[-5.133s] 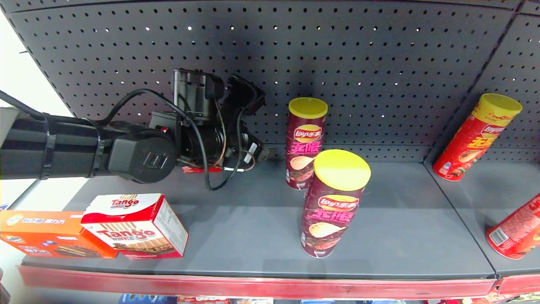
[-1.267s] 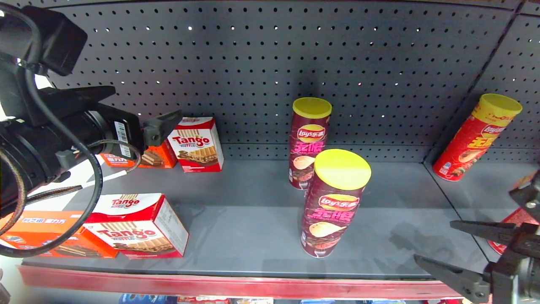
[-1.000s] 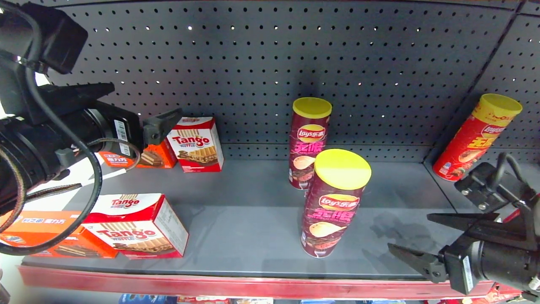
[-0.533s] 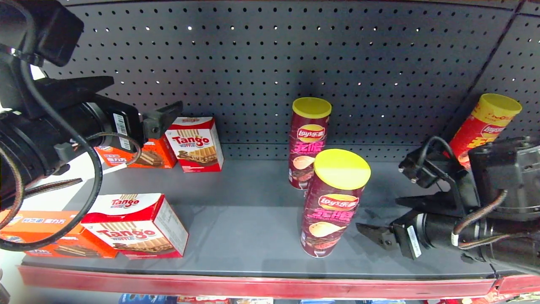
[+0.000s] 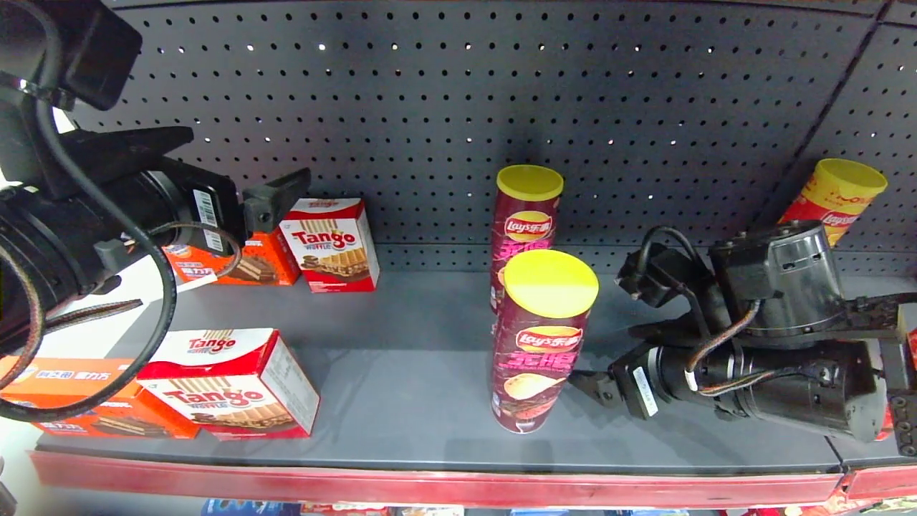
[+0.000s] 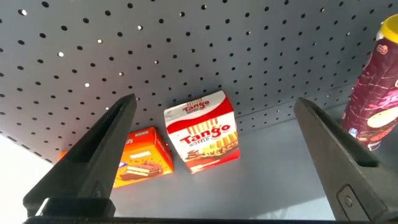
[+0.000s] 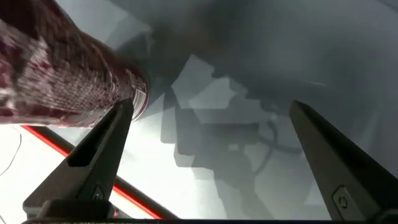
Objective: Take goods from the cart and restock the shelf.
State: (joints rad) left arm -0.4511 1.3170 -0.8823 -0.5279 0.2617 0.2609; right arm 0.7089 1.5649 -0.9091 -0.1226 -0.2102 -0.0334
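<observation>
Two maroon chips cans with yellow lids stand mid-shelf, the front can (image 5: 543, 344) (image 7: 62, 74) overlapping the back can (image 5: 529, 208). My right gripper (image 5: 605, 356) (image 7: 211, 104) lies low over the shelf (image 5: 401, 358), open. Its near finger touches the front can's lower right side, and nothing is between the jaws. My left gripper (image 5: 251, 152) (image 6: 216, 101) hangs open at the left, in front of a red-and-white wafer box (image 5: 331, 244) (image 6: 204, 130) and an orange box (image 5: 251, 265) (image 6: 140, 165) standing at the back wall.
Another wafer box (image 5: 229, 380) and an orange box (image 5: 79, 405) sit at the front left near the shelf's red front lip (image 5: 430, 487). A red chips can (image 5: 834, 190) leans at the far right behind my right arm. Pegboard closes the back.
My right arm swung in from the lower right towards the left, and its finger nudged the front can leftward. The left arm barely moved in the last second; earlier it drew back from the shelf's rear.
</observation>
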